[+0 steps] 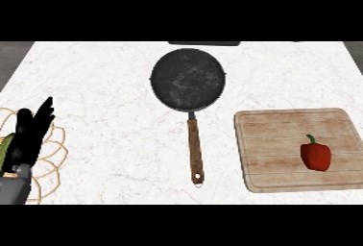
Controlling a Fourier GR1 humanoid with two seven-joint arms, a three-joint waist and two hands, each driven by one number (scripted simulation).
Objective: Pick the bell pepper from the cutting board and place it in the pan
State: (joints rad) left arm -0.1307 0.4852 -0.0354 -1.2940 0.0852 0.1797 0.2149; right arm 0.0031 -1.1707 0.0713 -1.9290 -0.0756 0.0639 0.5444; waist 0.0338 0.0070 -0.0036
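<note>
a white marbled counter point(106, 86) fills the view, with grey floor point(10, 57) beyond its corners.

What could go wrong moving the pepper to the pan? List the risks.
The red bell pepper lies on its side on the cutting board, so it might roll when grasped. Only the left hand shows, far across the counter, a long reach. The pan has its handle pointing toward the robot, where an arm could knock it.

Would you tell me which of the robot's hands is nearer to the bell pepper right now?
Only the left hand shows, resting open at the view's left edge, far across the counter from the bell pepper on the cutting board. The right hand is out of view.
</note>
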